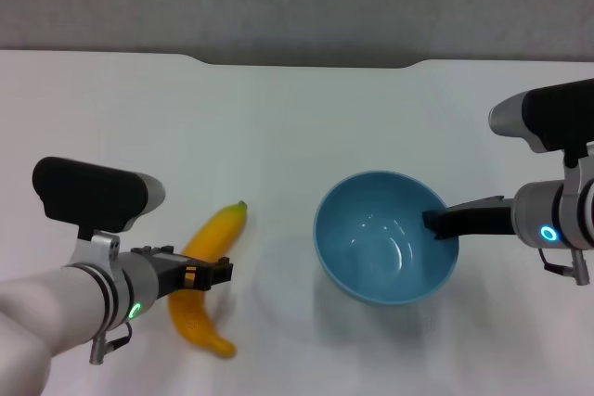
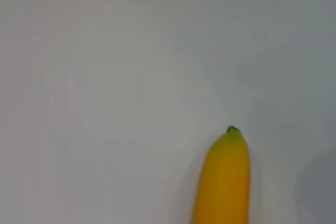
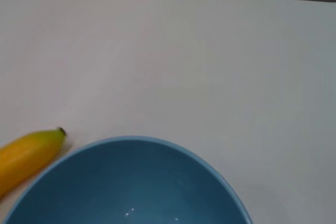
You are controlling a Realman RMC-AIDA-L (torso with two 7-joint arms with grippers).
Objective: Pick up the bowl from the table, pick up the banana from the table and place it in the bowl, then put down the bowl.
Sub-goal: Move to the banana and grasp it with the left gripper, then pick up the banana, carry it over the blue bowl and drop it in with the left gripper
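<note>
1. The round, glossy light-blue bowl (image 1: 385, 249) sits at about 4 o'clock from the middle of the plain white tabletop (image 1: 297, 127) in the head view. The long, curved yellow-orange banana (image 1: 206, 270) lies at about 8 o'clock, well apart from the bowl, with its greenish stem tip pointing toward the far edge.

2. The right gripper (image 1: 438, 223) reaches in from the 3 o'clock side, its dark fingers at the bowl's rim with one tip inside the wall. It looks closed on the rim, though the outer finger is hard to make out. The shadow under the bowl suggests it may be just off the table.

3. The left gripper (image 1: 215, 273) sits over the banana's middle, its black fingers (image 1: 223, 271) across the fruit. I cannot tell whether they have closed on it or only straddle it.

4. The step in hand appears to be taking hold of the banana while the bowl is held.

5. To do it well:
   - Grip the banana at its middle, so neither end droops.
   - Lift straight up before travelling toward 3 o'clock.
   - Keep the bowl level, since a one-sided rim pinch invites tipping.
   - The banana is longer than the bowl is wide, so lower it tilted, one end down, away from the right fingers.
</note>
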